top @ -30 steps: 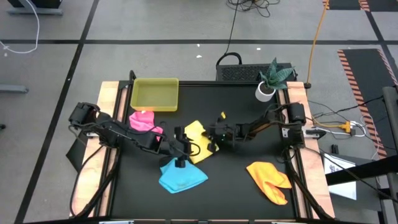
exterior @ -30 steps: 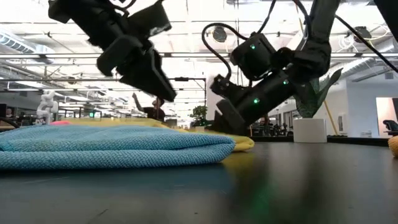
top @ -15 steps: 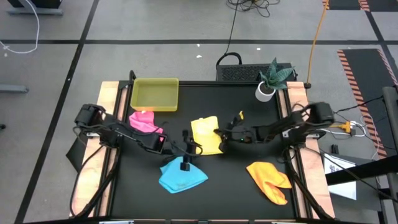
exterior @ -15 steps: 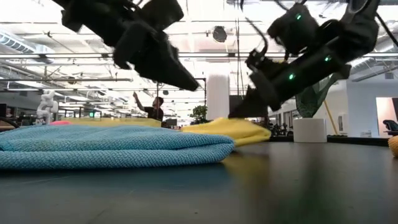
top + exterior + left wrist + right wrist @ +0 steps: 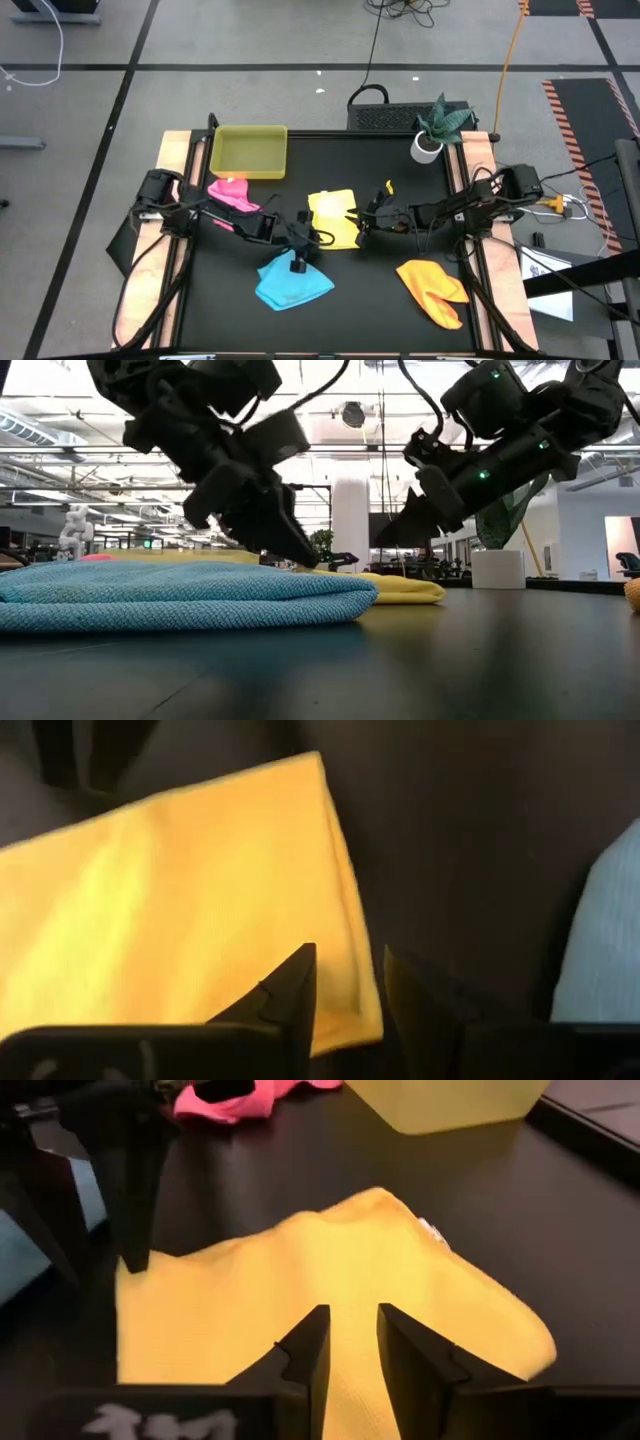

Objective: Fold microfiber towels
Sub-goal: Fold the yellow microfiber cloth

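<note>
Orange towel point(image 5: 432, 290) sits nearest, at the near right of the black table point(image 5: 400, 150), loosely bunched into a soft lobed heap, not yet folded by the look of it. Just left of it, the sky blue towel point(image 5: 292, 283) lies in a flat fan shape, its fine woven nap plain in the low view. Farther in, mid-table, the yellow towel point(image 5: 332, 216) lies doubled into a neat rectangle with 1 rounded fold edge. Both hands flank it: the left hand point(image 5: 312, 237) at its near left corner, fingers slightly apart and gripping nothing; the right hand point(image 5: 372, 218) at its right edge, fingers narrowly apart, also empty, probably tidying the fold. Farther left, the pink towel point(image 5: 233, 194) stays crumpled beside the shallow, rigid yellow-green tray point(image 5: 249, 152).
</note>
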`<action>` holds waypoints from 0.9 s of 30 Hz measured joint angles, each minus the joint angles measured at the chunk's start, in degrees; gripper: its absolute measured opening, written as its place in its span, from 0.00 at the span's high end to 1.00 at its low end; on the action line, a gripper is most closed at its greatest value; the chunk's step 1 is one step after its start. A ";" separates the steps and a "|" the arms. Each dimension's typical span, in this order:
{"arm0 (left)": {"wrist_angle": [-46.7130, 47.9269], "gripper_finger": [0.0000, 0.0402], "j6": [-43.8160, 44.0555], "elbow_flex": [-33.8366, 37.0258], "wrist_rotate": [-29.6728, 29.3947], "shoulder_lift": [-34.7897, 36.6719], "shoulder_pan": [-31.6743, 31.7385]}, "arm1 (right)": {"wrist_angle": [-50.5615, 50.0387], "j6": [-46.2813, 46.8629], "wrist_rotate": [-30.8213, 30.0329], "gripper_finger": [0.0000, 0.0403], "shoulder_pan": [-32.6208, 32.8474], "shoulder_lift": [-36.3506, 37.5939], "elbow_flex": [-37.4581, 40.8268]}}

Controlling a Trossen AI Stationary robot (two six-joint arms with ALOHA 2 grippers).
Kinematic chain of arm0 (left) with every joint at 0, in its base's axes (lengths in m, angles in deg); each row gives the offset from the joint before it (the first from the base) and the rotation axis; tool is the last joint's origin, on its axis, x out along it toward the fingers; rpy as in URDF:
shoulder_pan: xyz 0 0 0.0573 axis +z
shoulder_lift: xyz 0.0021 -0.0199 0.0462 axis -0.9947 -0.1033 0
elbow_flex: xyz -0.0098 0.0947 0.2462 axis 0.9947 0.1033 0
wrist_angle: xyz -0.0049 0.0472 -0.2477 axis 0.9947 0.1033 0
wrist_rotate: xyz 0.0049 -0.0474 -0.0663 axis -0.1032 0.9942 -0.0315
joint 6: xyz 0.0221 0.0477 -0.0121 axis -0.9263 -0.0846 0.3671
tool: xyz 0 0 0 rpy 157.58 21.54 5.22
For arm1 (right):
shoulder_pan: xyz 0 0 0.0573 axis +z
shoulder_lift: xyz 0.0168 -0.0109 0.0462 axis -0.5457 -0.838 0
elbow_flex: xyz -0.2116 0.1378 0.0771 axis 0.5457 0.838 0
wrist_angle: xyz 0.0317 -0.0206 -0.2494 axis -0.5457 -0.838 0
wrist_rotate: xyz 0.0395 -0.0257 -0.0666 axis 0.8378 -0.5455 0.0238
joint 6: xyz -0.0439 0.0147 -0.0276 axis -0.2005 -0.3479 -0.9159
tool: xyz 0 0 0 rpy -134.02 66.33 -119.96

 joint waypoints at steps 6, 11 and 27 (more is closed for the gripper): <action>-0.83 0.80 -0.45 0.00 0.02 -1.60 0.54 | -0.17 0.26 0.01 0.77 0.00 0.00 0.00; -0.25 0.92 -0.50 -0.03 -0.15 -1.77 0.74 | -0.62 0.26 0.01 0.77 0.00 0.00 0.00; 3.62 0.96 -1.61 -0.03 0.06 -0.95 -1.79 | 8.39 -2.13 9.28 0.77 -6.48 -5.06 -0.91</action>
